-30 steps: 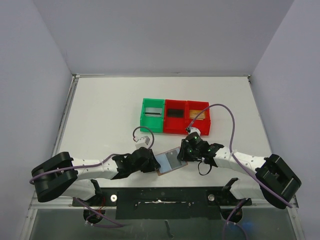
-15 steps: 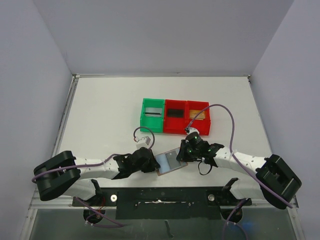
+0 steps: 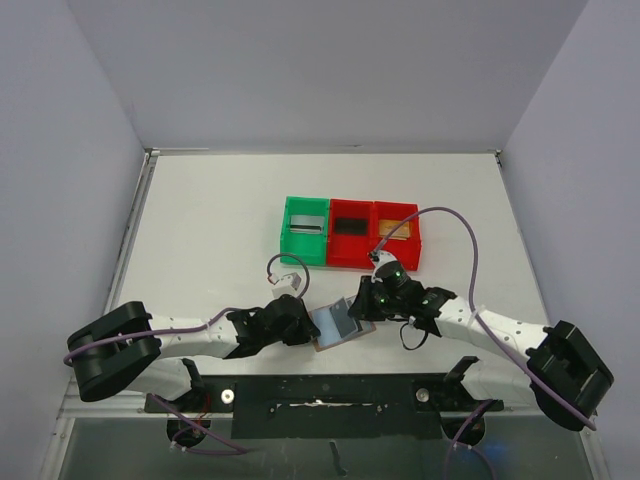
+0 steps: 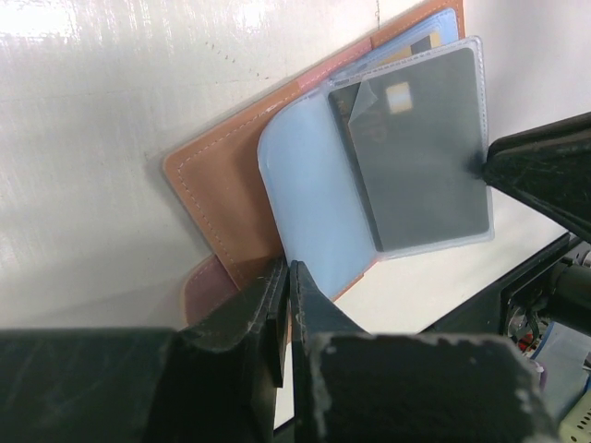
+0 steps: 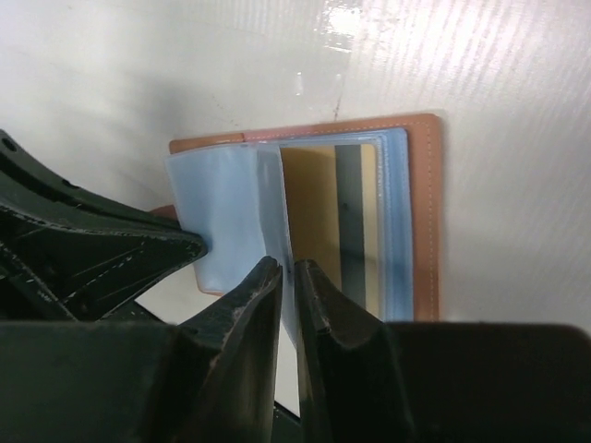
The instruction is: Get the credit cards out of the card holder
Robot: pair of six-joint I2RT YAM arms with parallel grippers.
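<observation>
The card holder (image 3: 337,323), tan-brown leather with light blue plastic sleeves, lies open on the table between the two arms. My left gripper (image 4: 288,275) is shut on its near edge, where the leather cover (image 4: 217,198) meets a blue sleeve. A grey credit card (image 4: 420,152) sits inside the raised clear sleeve. My right gripper (image 5: 288,269) is shut on the edge of that sleeve leaf, holding it up. Behind the leaf a gold credit card (image 5: 312,212) with a dark stripe shows in another sleeve. In the top view the left gripper (image 3: 306,328) and right gripper (image 3: 363,305) flank the holder.
A green bin (image 3: 304,229) and two red bins (image 3: 350,232) (image 3: 396,236) stand in a row just behind the holder; the middle one holds something dark. The right arm's purple cable (image 3: 455,225) loops over the right side of the table. White walls enclose the table.
My left gripper's jaws have closed on the holder's edge. The right arm's rear part has swung outward to the right, while its gripper stays pinched on the sleeve.
</observation>
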